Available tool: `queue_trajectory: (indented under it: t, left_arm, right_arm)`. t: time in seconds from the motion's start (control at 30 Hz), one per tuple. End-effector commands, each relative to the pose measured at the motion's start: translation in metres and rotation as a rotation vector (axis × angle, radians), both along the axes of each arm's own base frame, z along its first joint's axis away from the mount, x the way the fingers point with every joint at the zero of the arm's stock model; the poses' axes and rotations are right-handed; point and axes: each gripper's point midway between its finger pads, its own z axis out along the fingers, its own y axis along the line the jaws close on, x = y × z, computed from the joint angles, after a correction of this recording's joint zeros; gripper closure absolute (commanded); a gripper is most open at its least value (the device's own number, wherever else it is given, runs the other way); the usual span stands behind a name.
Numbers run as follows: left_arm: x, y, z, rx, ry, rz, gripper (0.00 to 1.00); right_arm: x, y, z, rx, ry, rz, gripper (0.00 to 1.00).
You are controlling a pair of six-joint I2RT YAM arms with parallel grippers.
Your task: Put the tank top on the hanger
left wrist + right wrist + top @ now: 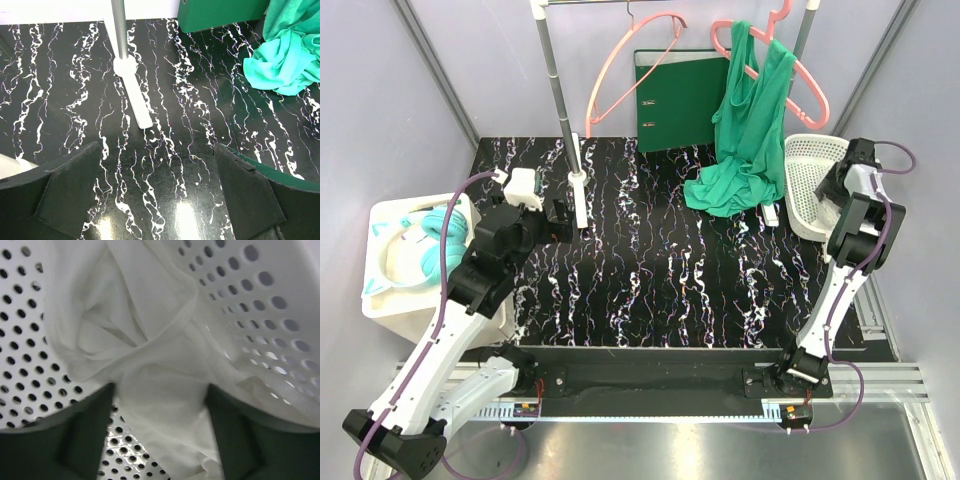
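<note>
At two o'clock on the black, white-veined table [670, 285], the right gripper [830, 190] dips into the white perforated plastic basket [804, 158] to fetch the garment, while the thin light-pink hanger [638, 77] with a grey hook hangs bare at twelve o'clock to receive it. From the left wrist, the left gripper [156, 147] is spread wide over the tabletop, apparently idle. From the right wrist, the fingers stand apart astride a fold of the crumpled, thin white tank top [150, 340] lying in the basket, with its seamed edge band running toward one o'clock.

Gloss, plastic, cloth and metal
The table [65, 75] is glossy black with white marble veining. The basket [30, 365] is smooth perforated white plastic, the tank top [150, 365] thin soft white cloth, and the rack pole [119, 25] matt grey metal.
</note>
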Motion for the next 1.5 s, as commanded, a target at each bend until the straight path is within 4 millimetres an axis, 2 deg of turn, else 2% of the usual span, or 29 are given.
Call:
queue_trajectory:
  t: [0.0, 0.03, 0.07, 0.17, 0.2, 0.23, 0.3, 0.33, 0.4, 0.43, 0.5, 0.53, 0.6, 0.63, 0.7, 0.73, 0.77, 0.8, 0.83, 0.87, 0.9, 0.93, 0.97, 1.0, 1.07, 1.1, 1.17, 1.27, 1.47]
  left_arm:
    - [0.004, 0.002, 0.006, 0.01, -0.031, 0.017, 0.01]
    - [0.004, 0.002, 0.006, 0.009, -0.033, 0.015, 0.01]
    - [0.004, 0.003, 0.007, 0.008, -0.034, 0.017, 0.01]
    - [0.003, 0.003, 0.008, 0.004, -0.036, 0.016, 0.01]
    - [0.003, 0.002, 0.008, 0.003, -0.037, 0.015, 0.01]
    - [0.003, 0.003, 0.008, 0.002, -0.039, 0.015, 0.01]
    - [0.002, 0.002, 0.009, 0.0, -0.04, 0.012, 0.01]
    - [0.002, 0.003, 0.009, -0.001, -0.041, 0.014, 0.01]
    - [0.002, 0.002, 0.01, -0.002, -0.042, 0.012, 0.01]
    - [0.001, 0.002, 0.011, -0.003, -0.045, 0.011, 0.01]
    - [0.001, 0.002, 0.011, -0.005, -0.045, 0.011, 0.01]
    - [0.001, 0.003, 0.01, -0.009, -0.044, 0.014, 0.01]
    - [0.0, 0.003, 0.012, -0.013, -0.048, 0.014, 0.01]
    - [0.0, 0.003, 0.013, -0.015, -0.049, 0.015, 0.01]
    - [0.0, 0.002, 0.013, -0.016, -0.049, 0.01, 0.01]
    - [-0.001, 0.002, 0.013, -0.018, -0.05, 0.009, 0.01]
    - [-0.001, 0.002, 0.014, -0.018, -0.05, 0.009, 0.01]
    - [-0.002, 0.002, 0.015, -0.022, -0.052, 0.006, 0.01]
    - [-0.002, 0.001, 0.015, -0.025, -0.054, 0.005, 0.01]
    - [-0.003, 0.001, 0.017, -0.029, -0.059, 0.001, 0.01]
    - [-0.004, 0.001, 0.017, -0.031, -0.06, 0.0, 0.01]
    - [-0.004, 0.001, 0.017, -0.034, -0.059, 0.0, 0.01]
    - [-0.005, 0.001, 0.019, -0.038, -0.065, 0.001, 0.01]
    - [-0.005, 0.003, 0.02, -0.047, -0.068, 0.01, 0.01]
    - [-0.007, 0.003, 0.022, -0.053, -0.073, 0.013, 0.01]
    - [-0.007, 0.004, 0.022, -0.054, -0.073, 0.015, 0.01]
    - [-0.007, 0.003, 0.022, -0.057, -0.074, 0.014, 0.01]
    - [-0.006, 0.002, 0.022, -0.056, -0.07, 0.011, 0.01]
    - [-0.01, 0.001, 0.026, -0.063, -0.082, -0.003, 0.01]
  right_arm:
    - [0.01, 0.016, 0.001, 0.073, -0.02, 0.061, 0.37]
    - [0.012, 0.016, 0.009, 0.07, -0.035, 0.066, 0.49]
    - [0.015, 0.015, 0.019, 0.065, -0.052, 0.069, 0.68]
    - [0.021, 0.012, 0.056, 0.034, -0.109, 0.077, 0.87]
    - [0.022, 0.011, 0.068, 0.021, -0.127, 0.079, 0.99]
    - [0.023, 0.01, 0.087, 0.007, -0.157, 0.079, 1.0]
    - [0.023, 0.007, 0.113, -0.024, -0.191, 0.074, 1.0]
    - [0.021, 0.007, 0.137, -0.044, -0.229, 0.072, 1.0]
    - [0.016, 0.009, 0.16, -0.059, -0.264, 0.067, 1.0]
    - [0.012, 0.011, 0.185, -0.074, -0.307, 0.065, 1.0]
    - [0.004, 0.014, 0.202, -0.083, -0.335, 0.06, 1.0]
    - [-0.004, 0.018, 0.227, -0.097, -0.377, 0.062, 1.0]
    - [-0.017, 0.024, 0.235, -0.091, -0.388, 0.057, 1.0]
    - [-0.027, 0.028, 0.258, -0.105, -0.429, 0.053, 1.0]
    - [-0.044, 0.034, 0.26, -0.097, -0.429, 0.034, 1.0]
    - [-0.058, 0.039, 0.283, -0.113, -0.476, 0.031, 1.0]
    - [-0.067, 0.044, 0.279, -0.096, -0.471, 0.02, 1.0]
    - [-0.076, 0.049, 0.285, -0.09, -0.49, 0.016, 1.0]
    - [-0.092, 0.057, 0.309, -0.102, -0.55, 0.015, 1.0]
    - [-0.102, 0.062, 0.305, -0.089, -0.551, 0.009, 1.0]
    - [-0.112, 0.067, 0.311, -0.088, -0.572, 0.008, 1.0]
    - [-0.132, 0.076, 0.324, -0.098, -0.611, 0.009, 1.0]
    - [-0.142, 0.08, 0.331, -0.1, -0.638, 0.006, 1.0]
    - [-0.162, 0.089, 0.353, -0.118, -0.7, 0.009, 1.0]
    - [-0.175, 0.104, 0.361, -0.085, -0.757, 0.034, 1.0]
    - [-0.186, 0.116, 0.375, -0.073, -0.812, 0.058, 1.0]
    - [-0.188, 0.149, 0.383, 0.052, -0.878, 0.166, 1.0]
    - [-0.196, 0.181, 0.4, 0.164, -0.957, 0.264, 1.0]
    - [-0.217, 0.203, 0.422, 0.157, -1.025, 0.38, 1.0]
